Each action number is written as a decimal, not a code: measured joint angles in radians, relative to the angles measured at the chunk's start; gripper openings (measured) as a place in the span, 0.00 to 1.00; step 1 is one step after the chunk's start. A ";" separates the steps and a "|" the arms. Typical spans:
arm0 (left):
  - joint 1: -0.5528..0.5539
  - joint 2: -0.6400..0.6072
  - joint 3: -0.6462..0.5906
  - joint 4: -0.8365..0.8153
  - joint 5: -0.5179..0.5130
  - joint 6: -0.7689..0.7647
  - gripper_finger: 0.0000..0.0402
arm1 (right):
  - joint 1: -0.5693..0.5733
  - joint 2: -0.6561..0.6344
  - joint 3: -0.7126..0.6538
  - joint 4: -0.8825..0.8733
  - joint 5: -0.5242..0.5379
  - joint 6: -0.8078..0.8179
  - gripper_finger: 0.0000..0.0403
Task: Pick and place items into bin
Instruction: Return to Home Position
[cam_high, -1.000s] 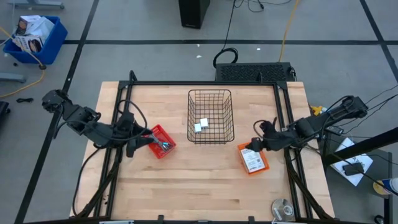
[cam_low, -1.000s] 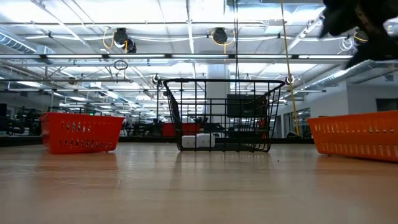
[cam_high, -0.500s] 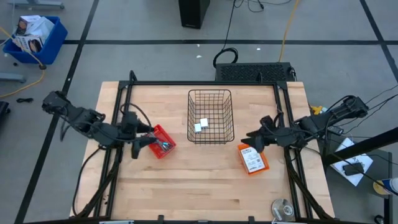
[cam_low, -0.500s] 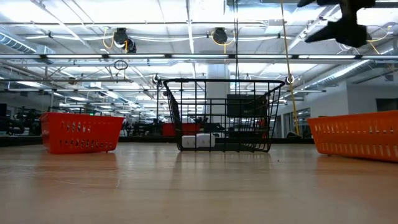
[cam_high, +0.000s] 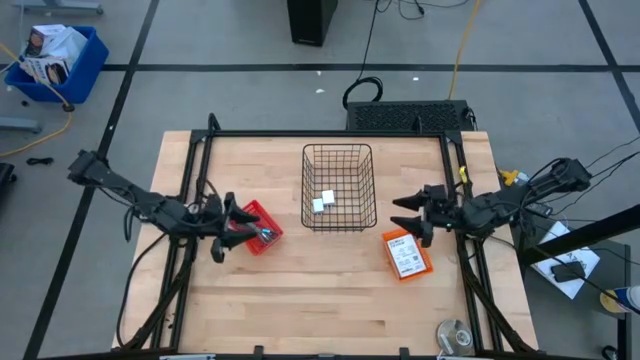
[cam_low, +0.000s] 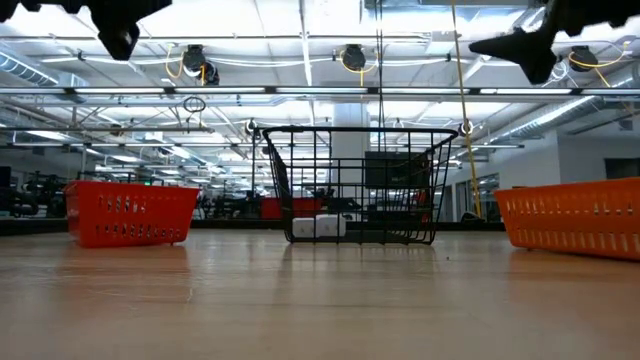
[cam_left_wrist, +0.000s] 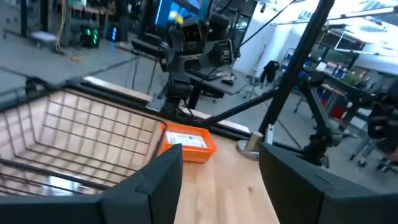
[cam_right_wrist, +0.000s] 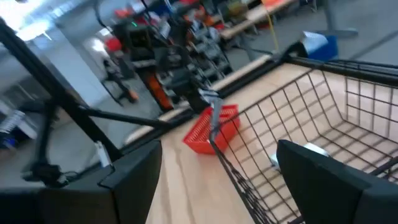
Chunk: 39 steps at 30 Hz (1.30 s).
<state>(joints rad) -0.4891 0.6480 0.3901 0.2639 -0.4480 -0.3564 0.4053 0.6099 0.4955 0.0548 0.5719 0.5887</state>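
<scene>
The black wire basket (cam_high: 338, 186) stands mid-table with two small white blocks (cam_high: 322, 200) on its floor; they also show in the low view (cam_low: 318, 227). A red tray (cam_high: 258, 228) holds slim grey tools (cam_high: 265, 235). An orange tray (cam_high: 406, 254) holds white printed cards (cam_high: 405, 258). My left gripper (cam_high: 228, 226) hangs open and empty over the red tray's left side. My right gripper (cam_high: 406, 213) is open and empty, just beyond the orange tray's far edge, pointing at the basket. Each wrist view shows its own fingers wide apart: my left gripper (cam_left_wrist: 217, 180), my right gripper (cam_right_wrist: 224, 180).
The basket (cam_left_wrist: 81, 137) fills part of both wrist views, with the orange tray (cam_left_wrist: 186, 142) beyond it for the left arm and the red tray (cam_right_wrist: 214, 127) for the right. A metal disc (cam_high: 453, 336) sits near the table's near right corner. Black frame rails run along both table sides.
My right gripper has moved from above the orange tray toward the basket and the table's far edge. My left gripper has shifted over the red tray and has come into the low view at its top left. The trays, the basket and the blocks have stayed in place.
</scene>
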 joint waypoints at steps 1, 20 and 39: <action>0.004 -0.019 -0.011 -0.001 0.000 0.021 0.53 | 0.000 -0.029 -0.034 0.036 -0.001 -0.013 0.77; 0.273 -0.536 -0.139 -0.301 0.090 0.073 0.53 | 0.000 -0.609 -0.264 -0.022 0.073 -0.209 0.77; 0.315 -0.634 -0.221 -0.425 0.160 -0.002 0.53 | 0.000 -0.594 -0.366 -0.044 0.077 -0.513 0.77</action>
<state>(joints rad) -0.1741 0.0142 0.1689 -0.1607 -0.2877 -0.3584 0.4057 0.0158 0.1296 0.0109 0.6490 0.0758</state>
